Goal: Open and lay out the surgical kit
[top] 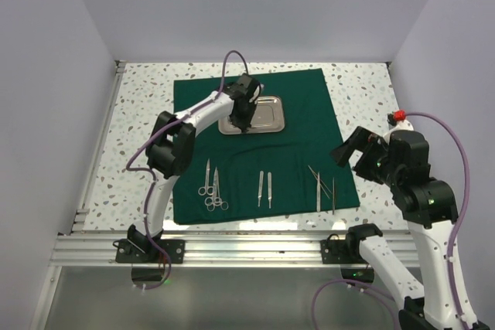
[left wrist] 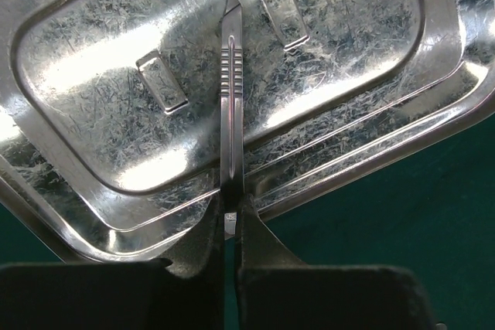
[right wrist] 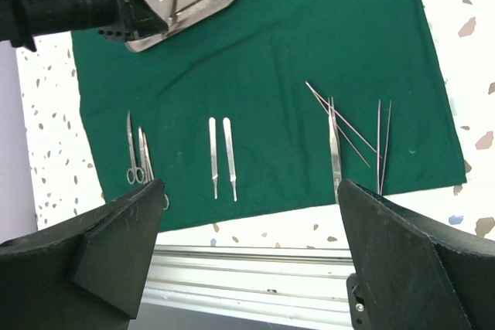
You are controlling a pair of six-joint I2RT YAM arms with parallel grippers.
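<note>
The dark green cloth (top: 309, 113) lies flat on the speckled table. The steel tray (top: 267, 113) sits at its far middle. My left gripper (top: 246, 123) is over the tray's near-left rim. In the left wrist view it (left wrist: 230, 226) is shut on a slim ribbed scalpel handle (left wrist: 231, 98) that stretches over the tray (left wrist: 348, 52). Ring-handled scissors (top: 210, 191), two scalpel handles (top: 265, 188) and tweezers (top: 325, 187) lie in a row near the cloth's front edge. My right gripper (top: 352, 152) is open and empty, raised beside the cloth's right edge; its view shows the row (right wrist: 222, 156) below it.
An aluminium rail (top: 247, 249) runs along the near table edge. White walls close the left, back and right sides. A red knob (top: 401, 117) sits on the right arm. Bare speckled table (top: 139, 129) borders the cloth on all sides.
</note>
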